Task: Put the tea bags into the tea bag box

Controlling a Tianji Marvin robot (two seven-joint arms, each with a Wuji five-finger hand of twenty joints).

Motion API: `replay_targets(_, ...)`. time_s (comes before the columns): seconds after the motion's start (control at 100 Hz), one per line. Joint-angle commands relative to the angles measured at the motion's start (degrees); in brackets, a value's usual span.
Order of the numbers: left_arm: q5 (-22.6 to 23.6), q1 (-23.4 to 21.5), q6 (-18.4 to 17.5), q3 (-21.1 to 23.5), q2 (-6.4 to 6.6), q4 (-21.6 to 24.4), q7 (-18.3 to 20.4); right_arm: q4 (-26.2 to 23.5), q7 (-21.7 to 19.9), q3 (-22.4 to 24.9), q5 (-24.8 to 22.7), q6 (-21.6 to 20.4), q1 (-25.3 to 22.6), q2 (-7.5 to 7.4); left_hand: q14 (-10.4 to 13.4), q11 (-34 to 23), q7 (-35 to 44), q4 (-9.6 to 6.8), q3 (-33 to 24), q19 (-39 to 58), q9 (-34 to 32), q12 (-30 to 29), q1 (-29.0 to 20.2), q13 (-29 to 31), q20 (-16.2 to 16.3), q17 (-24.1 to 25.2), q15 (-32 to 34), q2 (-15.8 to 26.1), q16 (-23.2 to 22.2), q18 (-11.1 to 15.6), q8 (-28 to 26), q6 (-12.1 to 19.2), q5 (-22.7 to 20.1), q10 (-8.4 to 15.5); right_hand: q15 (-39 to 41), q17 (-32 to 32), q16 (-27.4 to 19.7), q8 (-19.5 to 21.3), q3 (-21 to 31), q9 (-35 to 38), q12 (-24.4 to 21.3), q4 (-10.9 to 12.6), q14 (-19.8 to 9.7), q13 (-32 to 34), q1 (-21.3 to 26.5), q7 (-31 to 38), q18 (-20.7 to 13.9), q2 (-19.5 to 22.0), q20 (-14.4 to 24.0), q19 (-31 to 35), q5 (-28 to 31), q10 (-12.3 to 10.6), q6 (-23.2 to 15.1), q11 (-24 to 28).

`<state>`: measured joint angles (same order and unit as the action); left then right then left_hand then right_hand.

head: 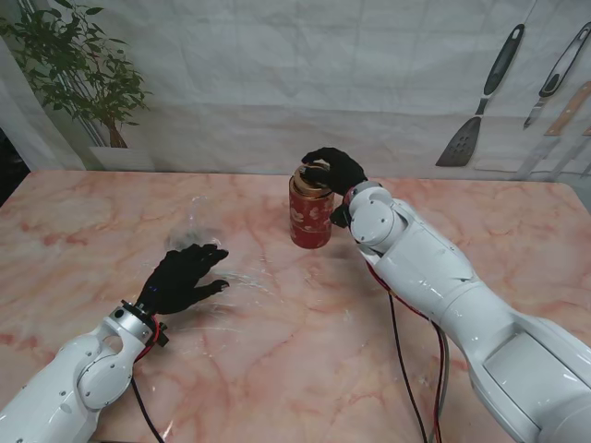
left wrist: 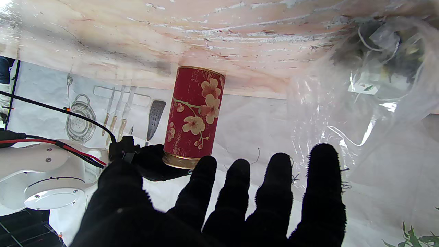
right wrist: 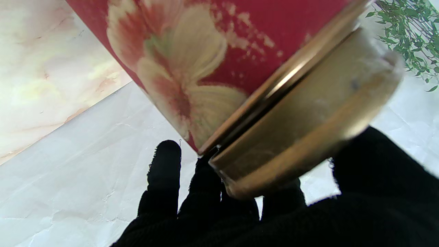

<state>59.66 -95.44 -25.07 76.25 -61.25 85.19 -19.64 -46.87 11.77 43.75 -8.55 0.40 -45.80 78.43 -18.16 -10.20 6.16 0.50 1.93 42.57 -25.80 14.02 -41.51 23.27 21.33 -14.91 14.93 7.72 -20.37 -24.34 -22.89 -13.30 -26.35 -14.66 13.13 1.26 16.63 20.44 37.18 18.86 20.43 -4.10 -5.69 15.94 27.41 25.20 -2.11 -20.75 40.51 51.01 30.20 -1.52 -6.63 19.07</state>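
Canister (head: 311, 214), red with gold flowers, stands upright near the table's (head: 83, 240) far middle, long axis vertical. My right robot hand (head: 332, 170) sits on top of it, fingers closed around the gold lid (right wrist: 301, 127); the right wrist view shows a gap at the seam, so I judge the lid is coming off. My left robot hand (head: 185, 275) hovers over the table, fingers spread, holding nothing, just in front of a clear plastic bag (left wrist: 370, 85) with tea bags (left wrist: 377, 48) inside. Canister lies right of and farther from that hand, well apart.

Stand view overhead, facing wall; wrist views inverted, close; all share red canister (head: 311, 214).
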Motion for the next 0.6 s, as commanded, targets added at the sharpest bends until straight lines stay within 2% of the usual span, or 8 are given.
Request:
replay_targets(0.0, 0.0, 0.1, 0.0, 0.1, 0.1, 0.4, 0.7, -0.6, -1.0, 0.0, -0.3, 0.1, -0.2, -0.35, 0.2, 0.5, 0.6, 1.95, 0.6, 1.7, 0.1, 0.3, -0.2, 1.3, 0.8, -0.3, 0.2, 0.4, -0.7, 0.9, -0.5, 0.2, -1.4, 0.3, -1.2, -0.8, -0.6, -0.4, -1.4, -2.1, -0.8, 1.5, -2.8, -1.6, -0.8, -0.2, -2.7, 1.6, 0.7, -1.8, -1.7, -2.0, -1.7, -1.1)
replay_targets(0.59, 0.1, 0.1, -0.1, 0.2, 0.12, 0.3, 0.5, -1.0, -3.1, -0.1, -0.3, 0.6, 0.1, -0.98, 0.2, 0.5, 0.6, 1.94, 0.6, 1.7, 0.1, 0.3, -0.1, 1.3, 0.9, -0.2, 0.2, 0.5, -0.7, 0.8, -0.5, 0.2, -1.4, 0.4, -1.8, -1.0, -0.6, -0.4, -2.7, -2.4, -0.9, 1.6, -2.8, -1.8, -0.8, -0.5, -2.4, 2.2, 1.3, -2.6, -2.1, -2.1, -1.9, -1.7)
